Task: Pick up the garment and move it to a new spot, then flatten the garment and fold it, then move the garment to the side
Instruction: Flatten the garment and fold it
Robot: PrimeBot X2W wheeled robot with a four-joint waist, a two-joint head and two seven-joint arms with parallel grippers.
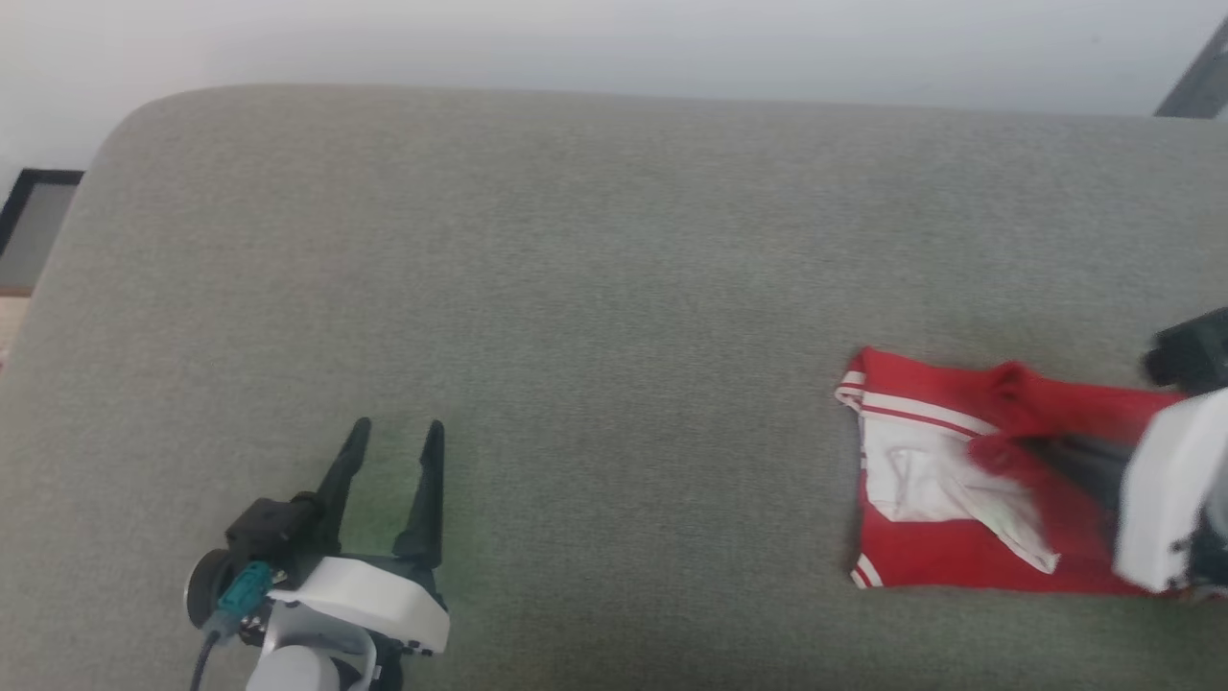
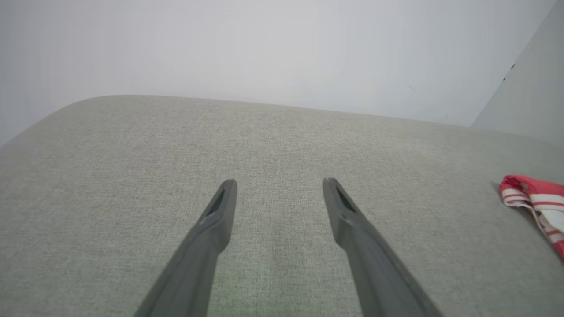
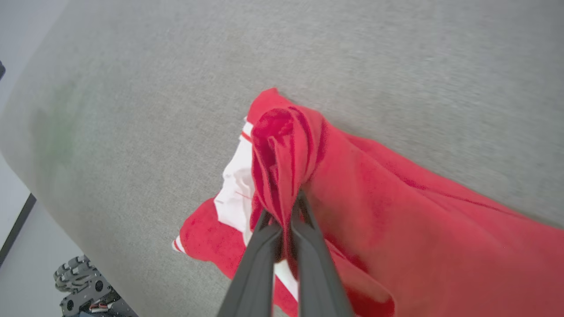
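Note:
The garment [image 1: 959, 480], a bright red T-shirt with a white sleeve and red-and-white striped trim, lies bunched at the right of the grey cushion [image 1: 595, 288]. My right gripper [image 3: 284, 207] is shut on a gathered fold of its red fabric [image 3: 282, 149], lifting that fold above the rest. In the head view that arm's white wrist [image 1: 1166, 499] covers the shirt's right part. My left gripper [image 1: 395, 430] stands open over bare cushion at the lower left, far from the shirt. The left wrist view has the open left gripper [image 2: 280, 184] and the shirt's striped edge [image 2: 533, 200] at far right.
The cushion's rounded far edge meets a pale wall [image 1: 614, 38]. A dark-framed panel [image 1: 34, 226] stands beyond the cushion's left end. In the right wrist view a dark wheeled base [image 3: 83, 288] sits on the floor below the cushion's edge.

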